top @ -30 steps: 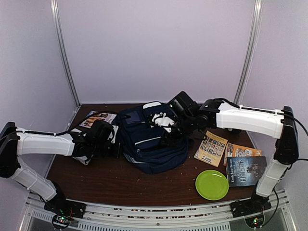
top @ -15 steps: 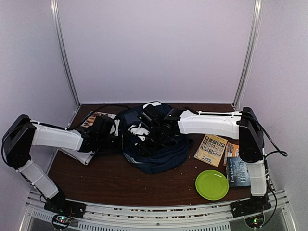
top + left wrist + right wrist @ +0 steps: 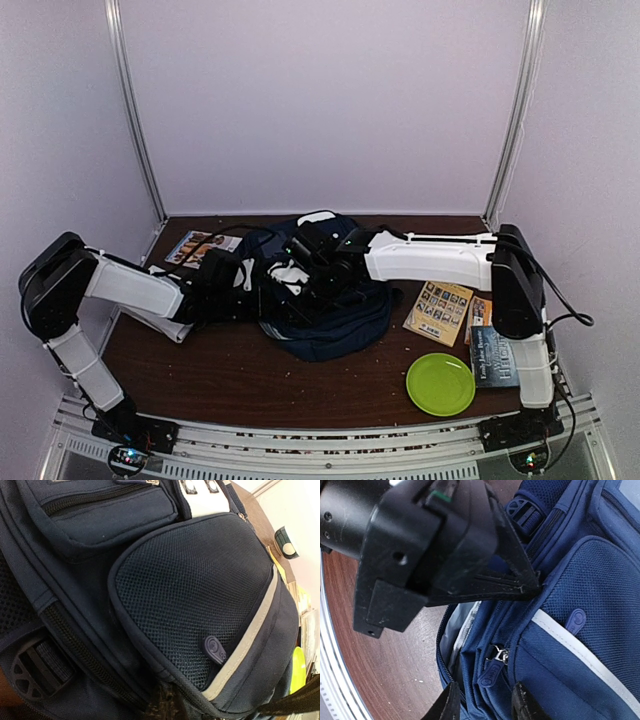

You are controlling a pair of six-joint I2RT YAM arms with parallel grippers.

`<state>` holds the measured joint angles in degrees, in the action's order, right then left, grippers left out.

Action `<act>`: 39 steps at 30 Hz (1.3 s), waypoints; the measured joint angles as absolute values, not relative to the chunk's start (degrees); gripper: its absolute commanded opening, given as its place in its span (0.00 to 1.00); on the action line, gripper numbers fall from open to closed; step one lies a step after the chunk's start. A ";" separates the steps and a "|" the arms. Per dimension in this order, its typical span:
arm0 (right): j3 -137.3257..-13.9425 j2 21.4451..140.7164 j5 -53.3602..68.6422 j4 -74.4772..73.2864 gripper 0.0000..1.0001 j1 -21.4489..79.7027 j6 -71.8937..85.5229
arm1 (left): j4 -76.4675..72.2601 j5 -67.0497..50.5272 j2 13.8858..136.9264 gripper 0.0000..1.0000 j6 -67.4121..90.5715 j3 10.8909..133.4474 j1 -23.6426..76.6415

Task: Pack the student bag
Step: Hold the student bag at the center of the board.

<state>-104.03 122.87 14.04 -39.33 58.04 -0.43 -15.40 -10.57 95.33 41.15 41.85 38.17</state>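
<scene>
The student bag (image 3: 335, 325), navy blue with a white stripe, lies bunched at the middle of the table. It fills the left wrist view (image 3: 190, 580), showing its mesh pocket. My left gripper (image 3: 262, 292) is shut at the bag's left edge, where a seam runs in between its tips (image 3: 165, 705). My right gripper (image 3: 300, 272) hangs open over the same end. Its two fingers (image 3: 451, 702) stand on either side of a blue zipper pull (image 3: 492, 672) without touching it. Beside the pull a compartment gapes, showing light grey lining (image 3: 454, 630).
Right of the bag lie a yellow booklet (image 3: 438, 310), an orange one (image 3: 492, 311) and a dark book (image 3: 508, 355), with a green plate (image 3: 440, 384) in front. A leaflet (image 3: 200, 246) lies back left. White paper (image 3: 160, 322) sits under my left arm.
My right arm has swung left from the bag's right side to its left end. My left gripper has pushed right into the bag.
</scene>
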 measured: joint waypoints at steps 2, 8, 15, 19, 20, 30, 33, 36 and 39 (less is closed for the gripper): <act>-104.03 123.39 14.00 -39.38 0.36 58.37 0.01 | -15.77 -10.63 95.66 0.00 41.43 41.71 38.17; -105.30 126.15 13.26 -39.88 0.36 58.81 0.43 | -16.71 -10.79 96.31 0.00 41.98 41.19 38.09; -106.87 127.00 11.94 -40.64 0.35 58.89 0.89 | -17.21 -11.18 96.44 0.00 42.02 41.06 38.06; -107.90 128.03 10.46 -40.56 0.32 59.13 1.54 | -17.28 -11.27 96.60 0.00 42.04 40.97 38.02; -108.09 128.20 9.98 -40.56 0.32 59.24 1.69 | -17.32 -11.29 96.68 0.00 42.04 40.91 38.02; -107.55 128.66 4.95 -39.57 0.30 60.05 1.19 | -19.97 -11.55 97.97 0.00 43.68 40.12 37.95; -106.69 128.66 3.88 -38.79 0.28 60.10 0.60 | -20.91 -11.75 98.94 0.00 44.14 40.12 37.85; -106.43 128.66 3.03 -38.30 0.16 60.14 -0.03 | -21.15 -11.81 99.07 0.00 44.53 40.10 37.69; -106.00 128.64 2.26 -37.47 0.12 60.14 -0.60 | -21.15 -11.90 99.07 0.00 44.75 40.05 37.58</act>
<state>-106.00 128.64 2.26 -37.47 60.14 -0.60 -21.15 -11.90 99.07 44.75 40.05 37.58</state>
